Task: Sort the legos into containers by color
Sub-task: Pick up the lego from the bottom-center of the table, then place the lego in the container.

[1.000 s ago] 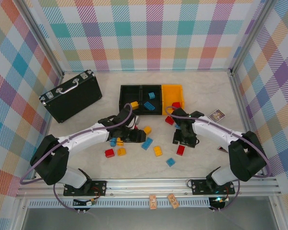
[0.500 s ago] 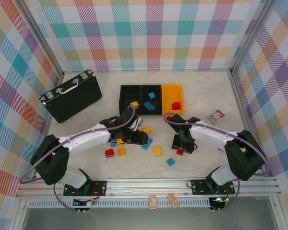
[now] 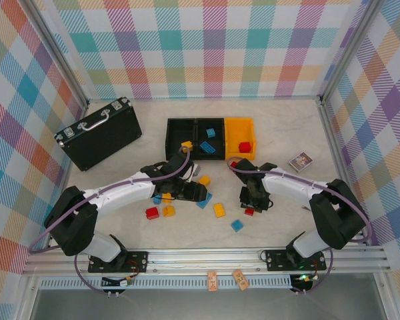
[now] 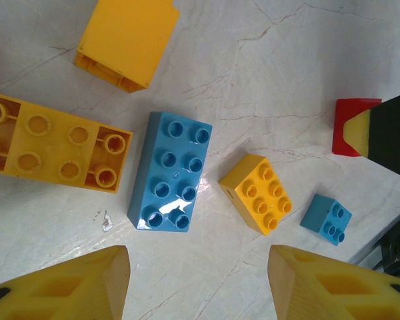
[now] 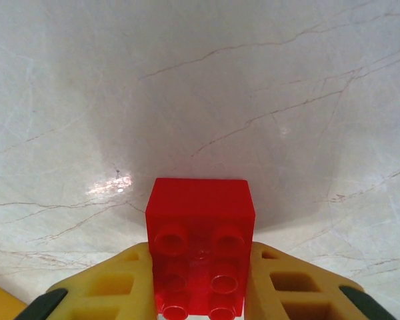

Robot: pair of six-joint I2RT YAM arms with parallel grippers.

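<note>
Pinching a red lego [image 5: 200, 220] btwn its yellow pads [image 5: 113, 287], the right tool [image 5: 201, 293] is pressed onto the brick's two sides, studs facing the wrist cam. Can't tell if the brick sits on the desk [image 5: 253, 80] or just off it. From the top cam this tool is right of desk centre, nearer the near edge than the far one.

Left tool [image 4: 197, 287]: fingers spread, nothing btwn them, bare desk below. It's left of desk centre. Ahead of it in its wrist cam:
- long blue lego [image 4: 171, 171], studs up
- long yellow lego [image 4: 53, 143], upside down, just beside the blue one's left side
- small yellow lego [image 4: 257, 193], studs up, near the blue one's right side
- small blue lego [image 4: 327, 219], just past the small yellow one
- yellow block [image 4: 127, 41], lying on its side, farther off

Containers stand in a row touching each other, toward the far edge, about mid-width:
- left black bin [image 3: 177, 133] w/ a yellow brick [image 3: 187, 145] at its near edge
- middle black bin [image 3: 220, 141] w/ two blue bricks [image 3: 211, 133]
- orange bin [image 3: 237, 130] w/ a red brick [image 3: 245, 147]

More loose legos lie scattered btwn the arms, incl. a red piece [image 3: 152, 213] and a yellow piece [image 3: 168, 211] side by side toward the near edge.

Black case [image 3: 98, 133] sits by the far left corner. Small card [image 3: 301, 161] lies near the right edge.
</note>
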